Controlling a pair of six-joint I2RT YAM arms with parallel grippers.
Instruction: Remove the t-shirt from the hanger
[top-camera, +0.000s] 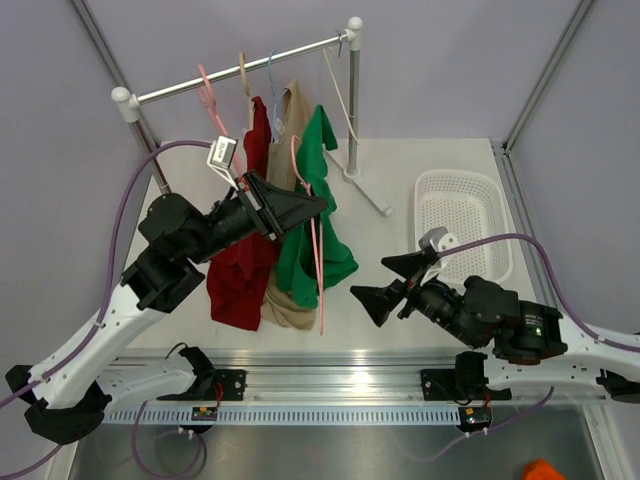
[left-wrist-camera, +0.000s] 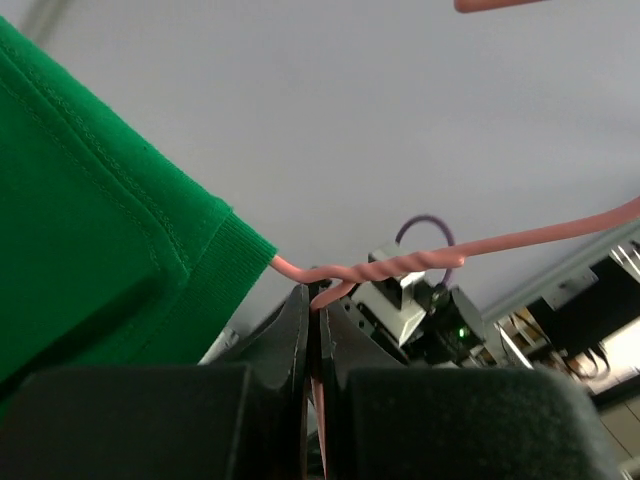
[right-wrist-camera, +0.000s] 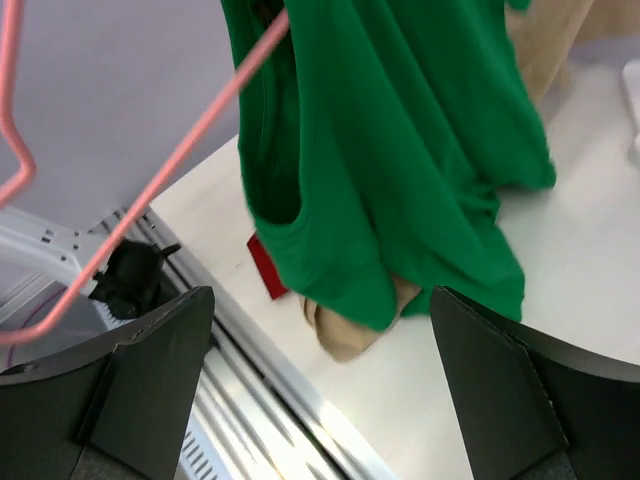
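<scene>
Though unclear from above, the left jaws are shown by the wrist view clamped on the pink hanger (left-wrist-camera: 420, 262). The right jaws are spread wide, empty, near the green t-shirt (right-wrist-camera: 400, 150).

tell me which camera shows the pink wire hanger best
The left wrist view: the pink wire hanger shows close up, gripped beside its twisted neck by the shut left gripper. The top external view gives only a thin pink line over the shirts; the right wrist view, two bare stretches of wire.
</scene>
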